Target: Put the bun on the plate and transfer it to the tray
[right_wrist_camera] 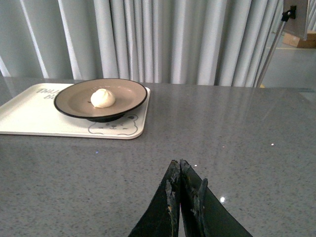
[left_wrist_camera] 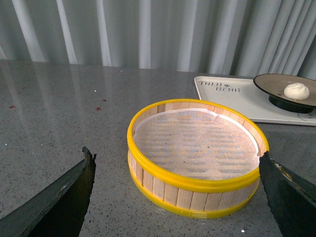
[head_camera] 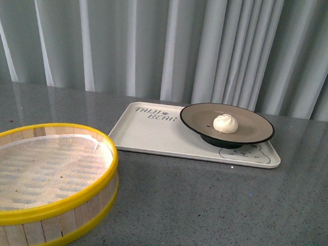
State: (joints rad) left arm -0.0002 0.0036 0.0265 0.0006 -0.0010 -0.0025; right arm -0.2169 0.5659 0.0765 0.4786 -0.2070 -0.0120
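The cream-white bun lies on the beige-grey plate, and the plate stands on the right half of the cream tray. The left wrist view has the same bun, plate and tray far off, beyond the steamer. My left gripper is open, its dark fingers wide apart on either side of the steamer, holding nothing. From the right wrist I see the bun on the plate on the tray. My right gripper is shut and empty above bare table, well short of the tray.
A round yellow-rimmed bamboo steamer with a white liner sits at the front left of the grey speckled table; it also fills the left wrist view. Pale curtains hang behind the table. A stand leg shows at far right.
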